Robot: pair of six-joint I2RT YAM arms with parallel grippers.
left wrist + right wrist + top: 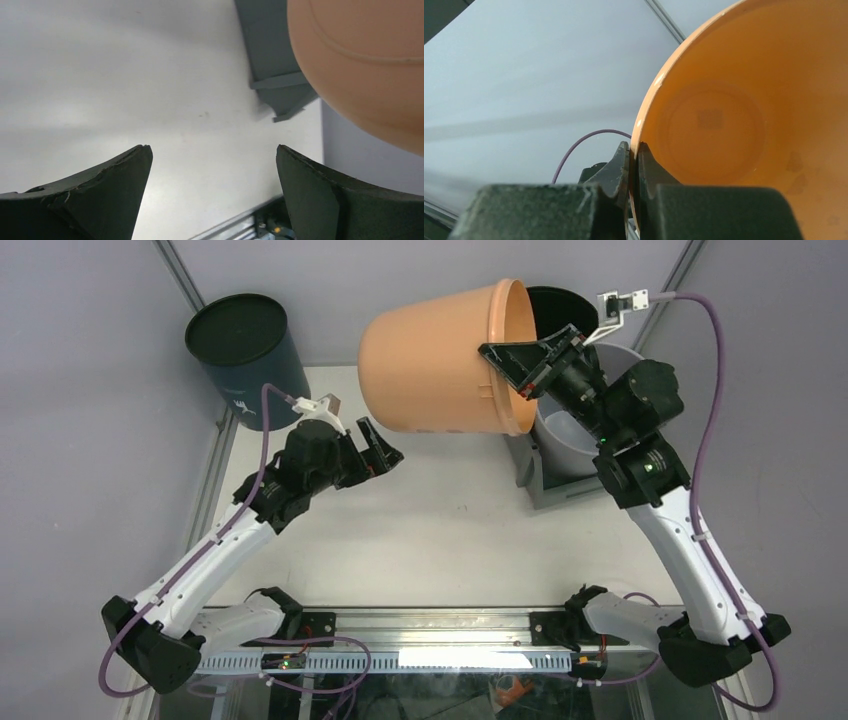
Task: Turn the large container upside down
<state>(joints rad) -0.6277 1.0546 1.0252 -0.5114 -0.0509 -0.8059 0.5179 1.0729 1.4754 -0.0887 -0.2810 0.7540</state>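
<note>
Large container (537,483) in plain view, the orange bucket (430,355) in right pincer (631,152)

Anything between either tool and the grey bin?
Yes. Right tool is shut on the rim of the orange bucket, held tilted over the bin; a pale grey bucket appears to stand in the bin. Left tool is open, with the orange bucket partly between it and the bin.
</note>
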